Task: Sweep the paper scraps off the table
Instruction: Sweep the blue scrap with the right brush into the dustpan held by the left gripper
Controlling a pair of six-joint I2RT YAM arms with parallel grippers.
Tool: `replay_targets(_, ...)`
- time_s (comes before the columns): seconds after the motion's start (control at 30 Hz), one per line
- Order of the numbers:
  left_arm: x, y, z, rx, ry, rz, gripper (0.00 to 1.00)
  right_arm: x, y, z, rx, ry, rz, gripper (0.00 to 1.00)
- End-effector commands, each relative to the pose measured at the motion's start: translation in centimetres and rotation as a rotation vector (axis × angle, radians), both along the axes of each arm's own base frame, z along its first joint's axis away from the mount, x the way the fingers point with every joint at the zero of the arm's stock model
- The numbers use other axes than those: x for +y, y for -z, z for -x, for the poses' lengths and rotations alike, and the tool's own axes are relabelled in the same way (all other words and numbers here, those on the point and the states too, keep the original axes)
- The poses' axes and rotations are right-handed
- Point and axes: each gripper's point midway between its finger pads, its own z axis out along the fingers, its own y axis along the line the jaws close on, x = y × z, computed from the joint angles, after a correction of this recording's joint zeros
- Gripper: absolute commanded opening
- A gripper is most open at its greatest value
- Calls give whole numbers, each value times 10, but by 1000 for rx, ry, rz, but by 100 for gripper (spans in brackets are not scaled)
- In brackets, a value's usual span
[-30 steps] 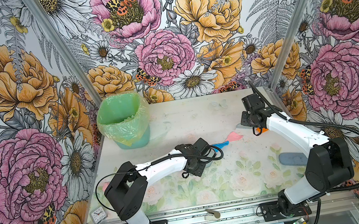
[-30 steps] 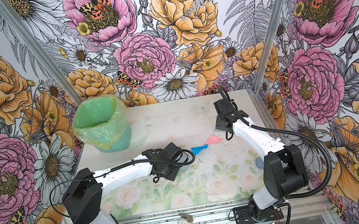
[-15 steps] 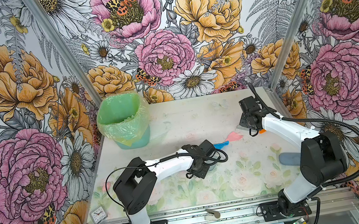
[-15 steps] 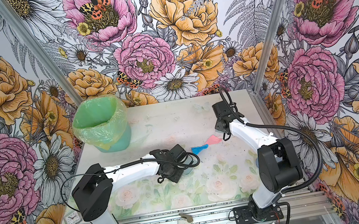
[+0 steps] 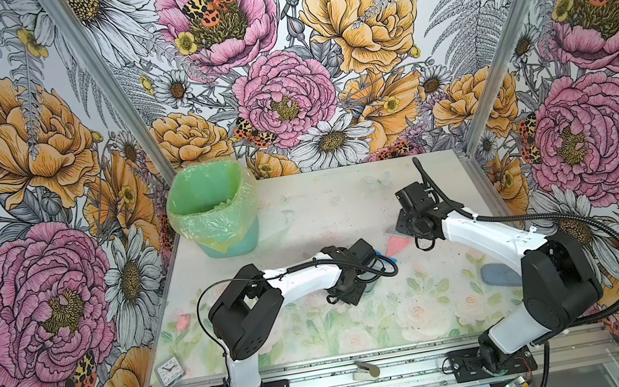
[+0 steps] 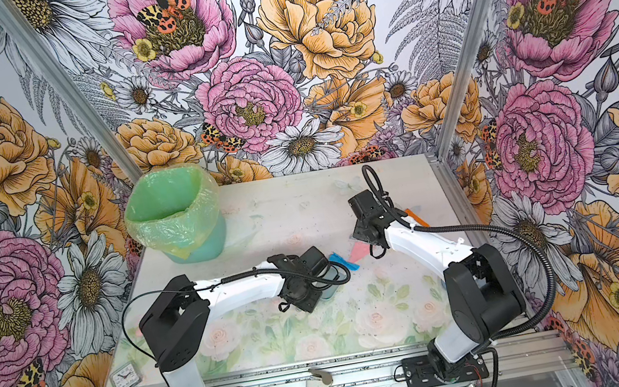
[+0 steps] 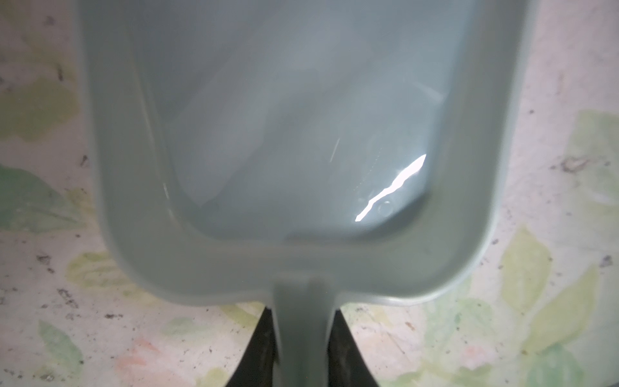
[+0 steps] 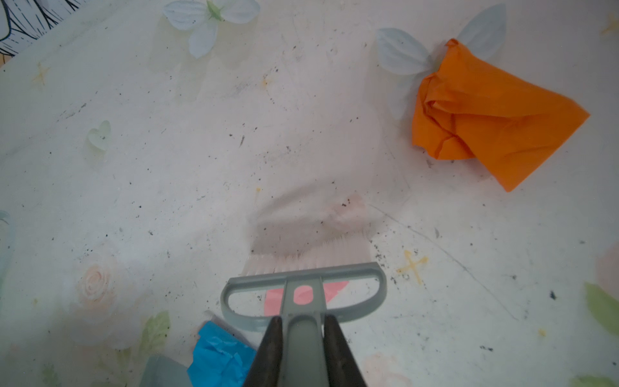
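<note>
My left gripper [image 7: 302, 338] clamps the dustpan [image 7: 301, 134], my right gripper [image 8: 303, 335] the brush [image 8: 303, 278]. I see a crumpled orange scrap [image 8: 485, 114] near the table [image 8: 167, 167]'s right edge, and a wrinkled blue scrap [image 8: 221, 355].

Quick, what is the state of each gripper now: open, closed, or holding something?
Left gripper: closed, holding the dustpan by its handle.
Right gripper: closed, holding the brush by its handle.
</note>
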Motion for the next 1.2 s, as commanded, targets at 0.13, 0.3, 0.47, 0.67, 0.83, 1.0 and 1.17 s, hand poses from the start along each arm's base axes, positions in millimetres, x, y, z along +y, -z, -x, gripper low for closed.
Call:
replay_targets(0.13, -17, -1, 1, 10, 37, 28, 5, 40, 1, 13, 19, -71, -89, 0)
replay_targets(0.3, -20, -1, 2, 11, 39, 30, 5, 57, -3, 7, -1, -115, -133, 0)
replay_targets(0.47, -19, -2, 3, 9, 40, 32, 5, 43, -27, -5, -82, -108, -81, 0)
replay_targets(0.67, -18, -1, 4, 10, 45, 28, 5, -2, -61, -16, -157, -44, -6, 0)
replay_targets(0.83, -20, -2, 4, 8, 48, 32, 5, -54, -75, -6, -149, 20, 146, 0)
replay_targets(1.0, -22, -2, 4, 13, 58, 35, 5, -78, -60, 11, -52, -5, 258, 0)
replay_targets(1.17, -23, -2, 5, 14, 61, 37, 5, -79, -42, 19, 4, -24, 262, 0)
